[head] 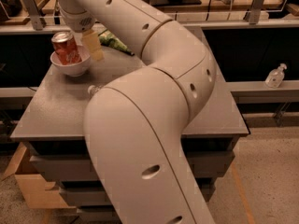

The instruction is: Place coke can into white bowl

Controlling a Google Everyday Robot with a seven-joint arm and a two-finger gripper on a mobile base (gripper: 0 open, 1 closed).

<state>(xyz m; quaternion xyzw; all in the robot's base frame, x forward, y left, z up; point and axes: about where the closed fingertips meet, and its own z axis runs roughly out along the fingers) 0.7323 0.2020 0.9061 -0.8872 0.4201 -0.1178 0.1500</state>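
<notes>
Just beside pincer (89, 45), red coke can (67, 48) stands in white bowl (70, 69).

The arm (154, 125) doubles back at the elbow, its tool (88, 42) hanging far-left.

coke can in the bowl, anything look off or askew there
The coke can sits in the white bowl tilted, its top sticking well above the rim. The pincer is close beside it. Nothing looks spilled.
</notes>
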